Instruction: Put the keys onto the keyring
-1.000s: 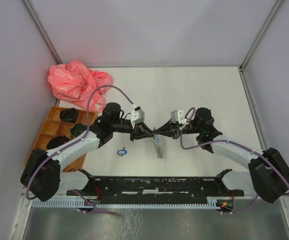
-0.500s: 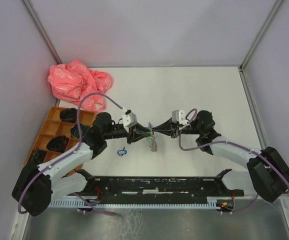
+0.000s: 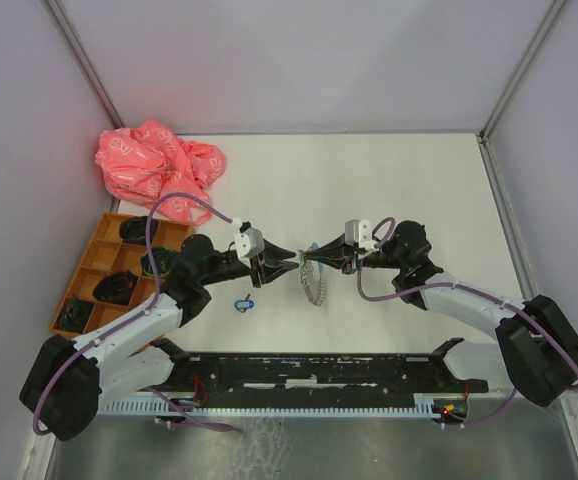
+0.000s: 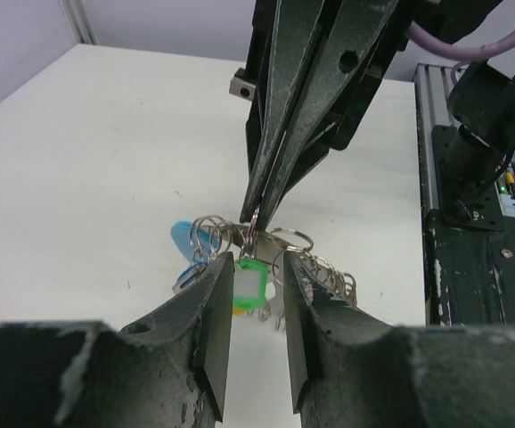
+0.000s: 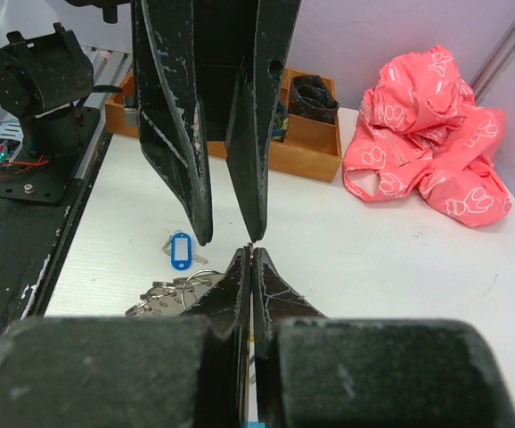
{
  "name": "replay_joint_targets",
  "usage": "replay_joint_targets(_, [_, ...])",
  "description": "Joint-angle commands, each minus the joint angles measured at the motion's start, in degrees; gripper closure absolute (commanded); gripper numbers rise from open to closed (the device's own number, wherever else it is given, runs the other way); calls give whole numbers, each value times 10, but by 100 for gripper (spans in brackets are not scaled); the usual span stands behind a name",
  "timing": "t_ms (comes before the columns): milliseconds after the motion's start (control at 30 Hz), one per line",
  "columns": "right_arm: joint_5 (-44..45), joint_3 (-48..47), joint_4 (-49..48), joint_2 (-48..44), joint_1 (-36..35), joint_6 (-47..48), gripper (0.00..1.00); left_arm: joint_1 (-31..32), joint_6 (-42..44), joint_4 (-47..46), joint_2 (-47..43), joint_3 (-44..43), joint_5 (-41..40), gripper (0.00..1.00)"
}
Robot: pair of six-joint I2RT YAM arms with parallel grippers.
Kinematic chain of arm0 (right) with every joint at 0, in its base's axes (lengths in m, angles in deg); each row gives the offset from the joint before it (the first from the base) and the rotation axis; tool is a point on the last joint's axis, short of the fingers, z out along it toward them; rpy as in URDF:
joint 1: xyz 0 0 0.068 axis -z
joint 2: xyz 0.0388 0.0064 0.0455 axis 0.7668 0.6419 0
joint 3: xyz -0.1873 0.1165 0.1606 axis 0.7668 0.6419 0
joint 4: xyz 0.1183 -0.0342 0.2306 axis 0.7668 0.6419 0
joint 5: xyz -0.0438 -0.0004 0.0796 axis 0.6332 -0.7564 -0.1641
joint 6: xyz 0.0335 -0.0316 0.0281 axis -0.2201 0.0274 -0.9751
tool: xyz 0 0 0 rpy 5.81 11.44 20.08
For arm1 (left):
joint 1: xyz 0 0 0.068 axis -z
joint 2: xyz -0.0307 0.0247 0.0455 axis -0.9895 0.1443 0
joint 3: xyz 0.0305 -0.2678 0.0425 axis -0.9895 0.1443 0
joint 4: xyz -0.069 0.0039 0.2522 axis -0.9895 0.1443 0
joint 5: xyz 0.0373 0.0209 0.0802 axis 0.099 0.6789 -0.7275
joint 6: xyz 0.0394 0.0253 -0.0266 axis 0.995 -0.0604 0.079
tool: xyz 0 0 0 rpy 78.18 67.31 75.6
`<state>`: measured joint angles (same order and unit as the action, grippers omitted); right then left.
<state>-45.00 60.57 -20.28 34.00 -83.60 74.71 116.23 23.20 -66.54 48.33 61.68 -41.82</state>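
Observation:
My right gripper (image 3: 307,262) is shut on a ring of the keyring (image 3: 315,287), a bunch of metal rings and chain that hangs from it well above the table. On that bunch hang a key with a green tag (image 4: 250,285) and a light-blue piece (image 4: 183,241). My left gripper (image 3: 289,262) faces the right one tip to tip, a small gap apart. In the left wrist view its jaws (image 4: 257,263) stand open, the green tag just beyond them and untouched. A key with a blue tag (image 3: 244,303) lies loose on the table, below the left fingers (image 5: 202,178).
An orange compartment tray (image 3: 97,250) holding dark items sits at the left edge, with a crumpled pink bag (image 3: 154,165) behind it. The black rail (image 3: 309,370) of the arm bases runs along the near edge.
My left gripper has opened but is still close to the bunch. The keyring stays hanging from the shut right gripper, which has barely moved.

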Motion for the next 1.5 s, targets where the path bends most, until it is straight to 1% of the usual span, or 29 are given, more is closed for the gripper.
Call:
replay_joint_targets(0, [2,-10,-35,-11,-2,1,99,2,-44,-91,6,0,8,64])
replay_joint_targets(267, [1,-10,-42,-12,-2,-5,99,2,-59,-119,48,-17,31,67])
replay_joint_targets(433, [-4,-10,-43,-12,-2,-10,99,2,-59,-120,59,-19,36,74])
replay_joint_targets(700, [-11,-14,-35,-12,-3,-16,99,3,-59,-119,72,-29,41,82])
replay_joint_targets(767, [-12,-16,-31,-10,-4,-16,99,4,-59,-118,76,-31,44,87])
replay_joint_targets(833, [-12,-18,-25,-11,-4,-13,99,4,-59,-117,76,-33,45,95])
replay_joint_targets(900, [-16,-23,-4,-14,-4,-9,99,4,-53,-105,72,-35,46,97])
replay_joint_targets(1000, [-13,-35,87,-35,-4,40,98,3,-28,-37,50,-54,32,97])
replay_joint_targets(1133, [25,-56,269,-76,-4,137,88,6,22,100,13,-93,-9,97])
replay_joint_targets(1233, [43,-71,352,-95,-4,175,78,23,66,182,6,-123,-51,97])
replay_joint_targets(1333, [78,-84,409,-112,-3,207,66,51,114,296,21,-168,-104,97])
replay_joint_targets(1400, [98,-88,429,-121,-3,223,62,75,143,356,33,-201,-146,97])
replay_joint_targets(1467, [95,-93,438,-123,-3,231,60,95,161,401,46,-228,-170,97])
